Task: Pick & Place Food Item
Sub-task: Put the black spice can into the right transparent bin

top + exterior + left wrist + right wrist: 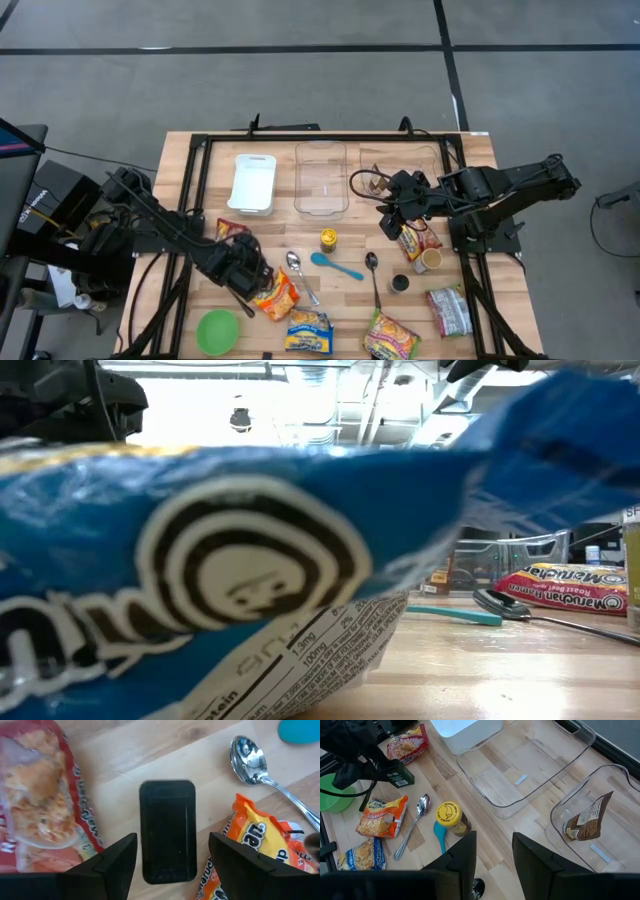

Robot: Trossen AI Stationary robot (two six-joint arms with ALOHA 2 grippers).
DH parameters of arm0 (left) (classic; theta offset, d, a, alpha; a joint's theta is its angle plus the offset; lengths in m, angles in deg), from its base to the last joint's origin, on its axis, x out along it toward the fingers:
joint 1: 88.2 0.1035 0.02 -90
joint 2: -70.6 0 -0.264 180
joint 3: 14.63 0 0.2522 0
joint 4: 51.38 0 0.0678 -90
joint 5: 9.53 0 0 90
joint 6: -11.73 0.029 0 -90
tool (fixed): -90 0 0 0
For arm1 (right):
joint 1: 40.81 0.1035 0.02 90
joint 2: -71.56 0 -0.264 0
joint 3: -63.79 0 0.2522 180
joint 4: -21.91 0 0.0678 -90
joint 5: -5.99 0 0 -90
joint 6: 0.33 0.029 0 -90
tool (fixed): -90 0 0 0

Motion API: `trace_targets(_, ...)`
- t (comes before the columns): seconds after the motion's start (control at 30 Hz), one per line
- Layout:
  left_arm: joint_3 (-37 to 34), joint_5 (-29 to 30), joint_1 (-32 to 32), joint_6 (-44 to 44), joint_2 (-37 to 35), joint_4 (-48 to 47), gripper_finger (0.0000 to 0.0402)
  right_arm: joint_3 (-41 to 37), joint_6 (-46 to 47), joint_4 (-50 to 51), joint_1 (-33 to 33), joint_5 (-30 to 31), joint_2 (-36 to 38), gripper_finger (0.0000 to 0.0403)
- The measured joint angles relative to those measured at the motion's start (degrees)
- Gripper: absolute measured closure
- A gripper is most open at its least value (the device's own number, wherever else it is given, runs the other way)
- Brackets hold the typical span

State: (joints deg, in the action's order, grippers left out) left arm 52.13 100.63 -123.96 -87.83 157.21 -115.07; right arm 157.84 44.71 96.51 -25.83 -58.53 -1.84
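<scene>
Left fingers (pixel 172 852) astride small dark box (pixel 167 831) | flat; rectangular; plain

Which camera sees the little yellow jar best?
The right wrist view: the small yellow-lidded jar shows large, lid and side, beside the blue spoon. The high view shows it tiny from above. The low view is blocked by a blue packet; the left wrist view misses it.

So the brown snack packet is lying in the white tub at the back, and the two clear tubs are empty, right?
Not quite. The brown snack packet lies in one of the clear tubs, as the right wrist view shows. The other clear tub looks empty, and so does the white tub in the high view.
</scene>
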Motion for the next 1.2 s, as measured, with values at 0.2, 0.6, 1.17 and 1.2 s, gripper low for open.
trace_targets(0.2,-2.7,0.0,-0.7,-1.9,0.0,1.4,0.0161,0.0,0.0,0.0,0.0,0.0,0.0,0.0282)
trace_targets(0.6,-5.4,0.5,-0.8,-1.3,0.0,4.5,0.0161,0.0,0.0,0.0,0.0,0.0,0.0,0.0282)
trace_targets(1.17,-5.5,5.0,-1.5,0.6,0.0,3.9,0.0161,0.0,0.0,0.0,0.0,0.0,0.0,0.0282)
trace_targets(1.2,-5.5,4.3,-1.7,0.6,0.0,3.9,0.0161,0.0,0.0,0.0,0.0,0.0,0.0,0.0282)
